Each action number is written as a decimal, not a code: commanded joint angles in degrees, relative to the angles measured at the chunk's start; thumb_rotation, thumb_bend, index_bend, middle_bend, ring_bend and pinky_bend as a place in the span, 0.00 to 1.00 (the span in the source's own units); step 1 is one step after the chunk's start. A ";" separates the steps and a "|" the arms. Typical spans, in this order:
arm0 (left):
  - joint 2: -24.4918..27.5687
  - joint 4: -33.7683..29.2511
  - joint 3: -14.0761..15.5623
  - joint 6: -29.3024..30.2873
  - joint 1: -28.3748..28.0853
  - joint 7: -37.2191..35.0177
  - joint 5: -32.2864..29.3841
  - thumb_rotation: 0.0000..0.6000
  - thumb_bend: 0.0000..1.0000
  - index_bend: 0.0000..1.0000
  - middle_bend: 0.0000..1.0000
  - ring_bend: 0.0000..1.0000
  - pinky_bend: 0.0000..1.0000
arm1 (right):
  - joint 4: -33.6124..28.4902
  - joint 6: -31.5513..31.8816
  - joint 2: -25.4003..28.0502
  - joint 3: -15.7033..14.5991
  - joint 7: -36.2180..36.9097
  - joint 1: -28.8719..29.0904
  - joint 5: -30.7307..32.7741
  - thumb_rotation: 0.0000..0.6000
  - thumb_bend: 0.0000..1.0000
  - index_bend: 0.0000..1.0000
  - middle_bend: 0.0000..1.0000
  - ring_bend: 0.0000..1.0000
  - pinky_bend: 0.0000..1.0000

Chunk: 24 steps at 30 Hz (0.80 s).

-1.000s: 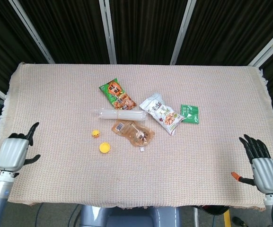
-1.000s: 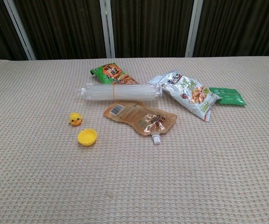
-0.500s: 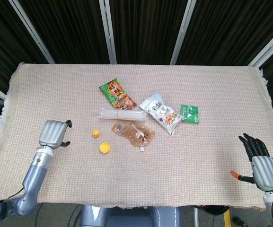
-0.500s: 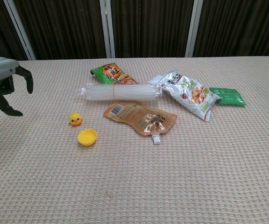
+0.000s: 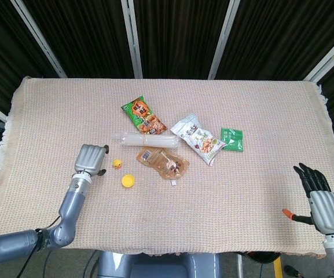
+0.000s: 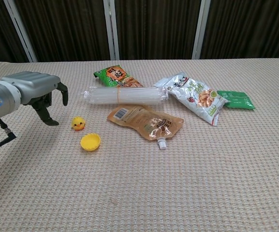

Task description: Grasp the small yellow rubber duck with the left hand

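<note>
Since the earlier frame, the left hand (image 6: 35,94) is brought in across the worktop (image 5: 242,185) to just beside the small yellow rubber duck (image 6: 78,123). Its fingers (image 6: 49,114) are curled downward, parted and holding nothing. The duck sits on the cloth toward the table's middle from those fingers, untouched. The right hand (image 5: 319,200) is kept well apart, spread and unladen.

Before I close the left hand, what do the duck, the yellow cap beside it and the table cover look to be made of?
Duck: soft rubber or vinyl by the look, matte yellow, rounded, no sharp glare.
Yellow cap: probably moulded plastic, smooth, slightly glossy, hollow like a shallow cup.
Table cover: woven fabric, coarse ribbed weave, fringed edge in the head view.
Left hand is beside the duck, not touching.
</note>
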 commanded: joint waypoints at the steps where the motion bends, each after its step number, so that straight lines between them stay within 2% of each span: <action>1: -1.91 1.69 -0.21 -0.08 -1.90 0.81 -2.14 1.00 0.19 0.37 1.00 0.88 0.77 | -0.05 -0.07 0.08 -0.02 0.25 0.02 -0.01 1.00 0.01 0.04 0.00 0.00 0.00; 15: -6.80 8.01 1.24 0.40 -6.10 1.55 -5.42 1.00 0.19 0.39 1.00 0.88 0.77 | -0.30 0.54 0.46 0.28 1.70 -0.21 0.21 1.00 0.01 0.04 0.00 0.00 0.00; 24: -9.21 11.45 2.24 -0.55 -7.09 -0.45 -6.82 1.00 0.24 0.39 1.00 0.88 0.77 | -0.30 0.90 0.49 0.38 2.17 -0.34 0.17 1.00 0.01 0.04 0.00 0.00 0.00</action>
